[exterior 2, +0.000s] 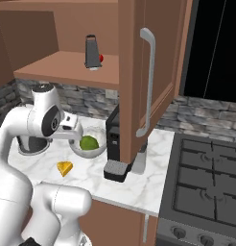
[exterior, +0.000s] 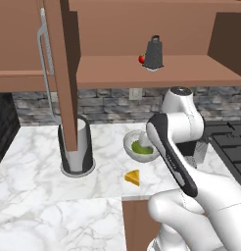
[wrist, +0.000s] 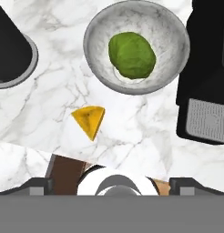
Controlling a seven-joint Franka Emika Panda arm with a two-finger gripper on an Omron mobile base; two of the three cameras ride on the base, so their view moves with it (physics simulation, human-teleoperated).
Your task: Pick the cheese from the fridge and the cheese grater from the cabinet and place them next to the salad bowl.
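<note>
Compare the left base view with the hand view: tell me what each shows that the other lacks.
Left base view alone: the cheese grater and a red tomato on the open cabinet shelf, plus the stove. Hand view alone: no extra object. Both: the black coffee machine, the cheese on the marble counter, the salad bowl, and the grey cylinder.

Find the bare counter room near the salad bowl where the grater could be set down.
Free marble lies between the cheese, the salad bowl and the tall grey cylinder. It is crowded on the bowl's other side, where the black coffee machine stands close.
</note>
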